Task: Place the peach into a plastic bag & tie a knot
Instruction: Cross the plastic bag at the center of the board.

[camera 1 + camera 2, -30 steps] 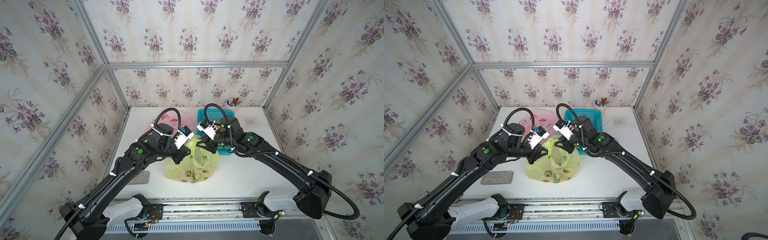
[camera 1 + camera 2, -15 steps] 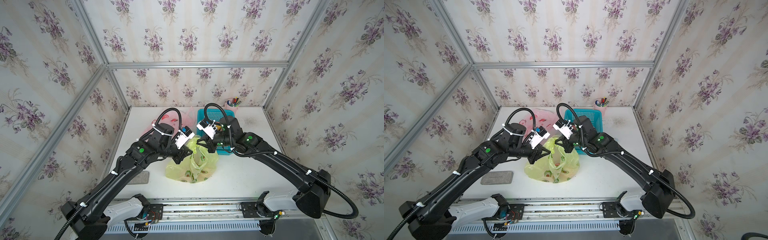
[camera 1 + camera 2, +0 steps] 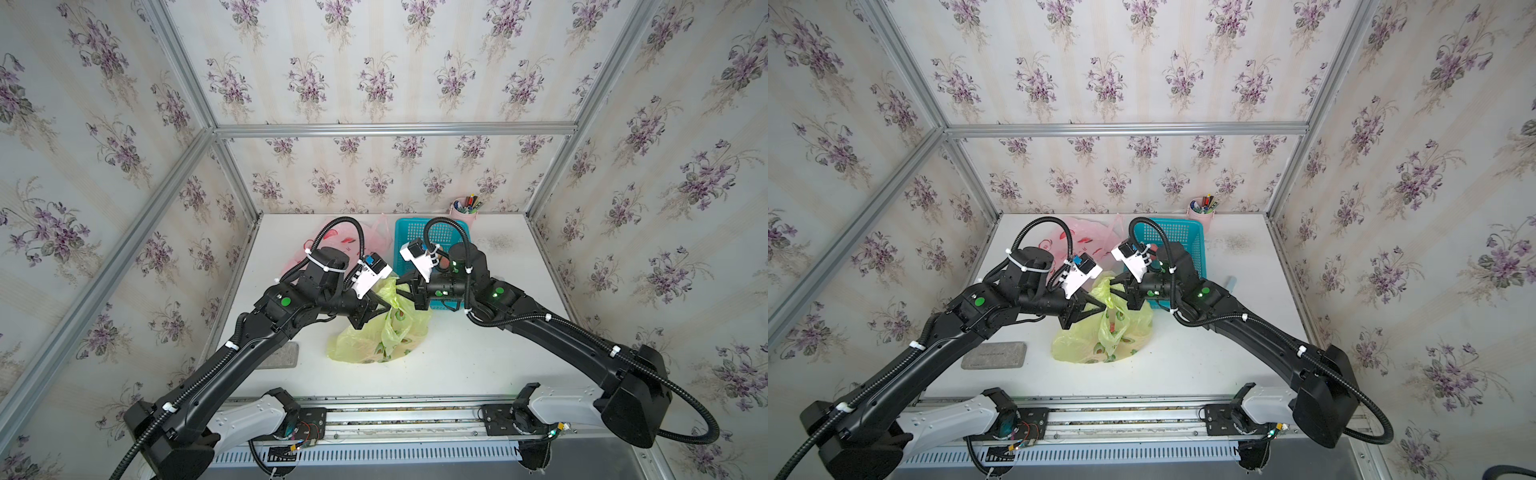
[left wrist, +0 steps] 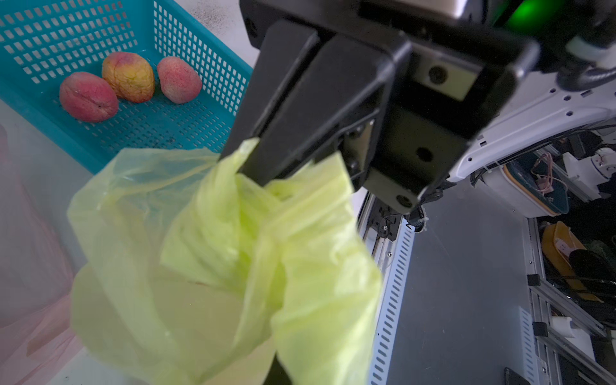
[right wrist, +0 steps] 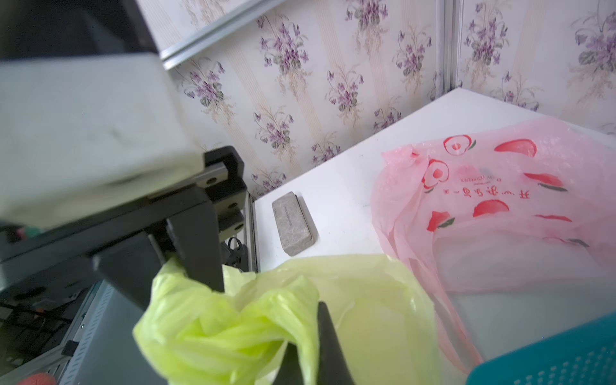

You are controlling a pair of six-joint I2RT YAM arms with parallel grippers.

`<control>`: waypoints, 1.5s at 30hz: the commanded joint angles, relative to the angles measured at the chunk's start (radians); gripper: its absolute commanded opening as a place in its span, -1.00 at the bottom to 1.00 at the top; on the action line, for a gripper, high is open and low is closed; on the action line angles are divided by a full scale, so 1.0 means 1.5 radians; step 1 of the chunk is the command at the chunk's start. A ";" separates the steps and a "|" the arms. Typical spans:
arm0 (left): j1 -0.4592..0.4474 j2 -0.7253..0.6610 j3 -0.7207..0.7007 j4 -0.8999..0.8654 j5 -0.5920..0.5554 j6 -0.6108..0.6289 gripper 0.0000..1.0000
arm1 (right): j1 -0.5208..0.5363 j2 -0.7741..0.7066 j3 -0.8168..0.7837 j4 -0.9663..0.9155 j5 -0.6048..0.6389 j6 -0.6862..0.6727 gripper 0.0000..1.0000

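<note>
A yellow-green plastic bag (image 3: 384, 338) (image 3: 1106, 338) with a fruit print rests mid-table, its top drawn up between both grippers. My left gripper (image 3: 387, 306) (image 3: 1101, 306) is shut on one bunched handle. Shut on the other handle is my right gripper (image 3: 402, 291) (image 3: 1116, 286). In the left wrist view the bag (image 4: 233, 253) hides most of my left gripper (image 4: 280, 370). In the right wrist view my right gripper (image 5: 310, 346) pinches a fold of bag (image 5: 233, 320). Three peaches (image 4: 128, 81) lie in the teal basket (image 4: 186, 43). I cannot tell whether a peach is inside the bag.
A pink plastic bag (image 3: 345, 243) (image 5: 506, 206) lies behind the left arm. The teal basket (image 3: 415, 235) stands at the back, beside a cup of pens (image 3: 465, 208). A grey block (image 3: 994, 355) (image 5: 293, 223) lies near the table's front left edge.
My right gripper has shut on the bag's handle. The bag's top now stands drawn up between the two grippers. The left gripper has stayed shut on its handle.
</note>
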 commanded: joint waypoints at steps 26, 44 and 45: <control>-0.011 -0.139 -0.079 0.108 0.041 -0.091 0.42 | -0.052 0.069 -0.016 0.496 -0.198 0.235 -1.00; -0.002 -0.160 0.066 0.070 -0.180 -0.112 0.00 | -0.072 0.063 0.024 0.412 -0.254 0.197 -1.00; -0.002 -0.150 0.050 0.101 -0.181 -0.125 0.00 | -0.071 0.062 0.024 0.412 -0.256 0.198 -1.00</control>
